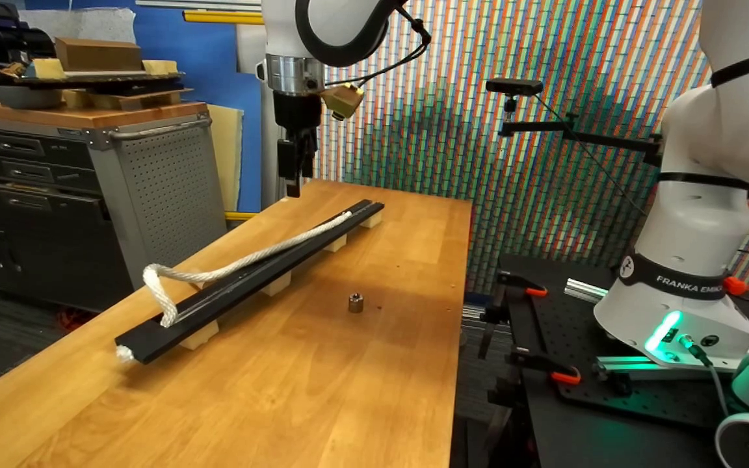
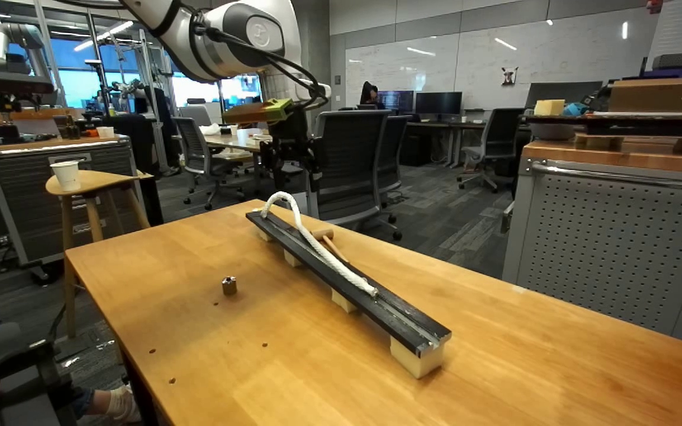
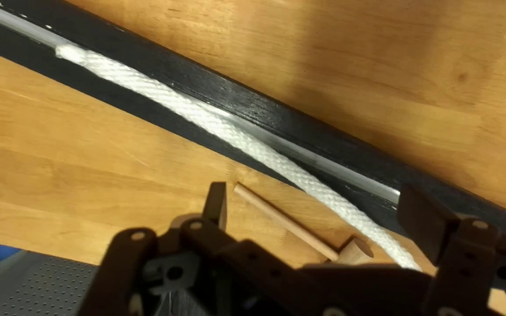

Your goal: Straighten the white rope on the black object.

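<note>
The white rope (image 1: 264, 252) runs along the black grooved rail (image 1: 238, 300). Both also show in an exterior view, the rope (image 2: 323, 251) and the rail (image 2: 370, 309). Near one end the rope rises from the rail in an arch, bows out past the rail's side, then lies on the rail to its loose tip. In the wrist view the tip end of the rope (image 3: 235, 136) lies along the rail (image 3: 279, 115), and its further part angles off the groove over the edge. My gripper (image 3: 321, 206) is open and empty, above and apart from the rope; it shows in both exterior views (image 1: 295, 179) (image 2: 296, 177).
Pale blocks (image 1: 277, 284) hold the rail above the wooden table (image 1: 348, 390). A small wooden mallet (image 3: 288, 221) lies beside the rail under the bowed rope. A small metal cylinder (image 1: 355, 302) stands on the table. A grey cabinet (image 2: 601, 236) stands past the table's edge.
</note>
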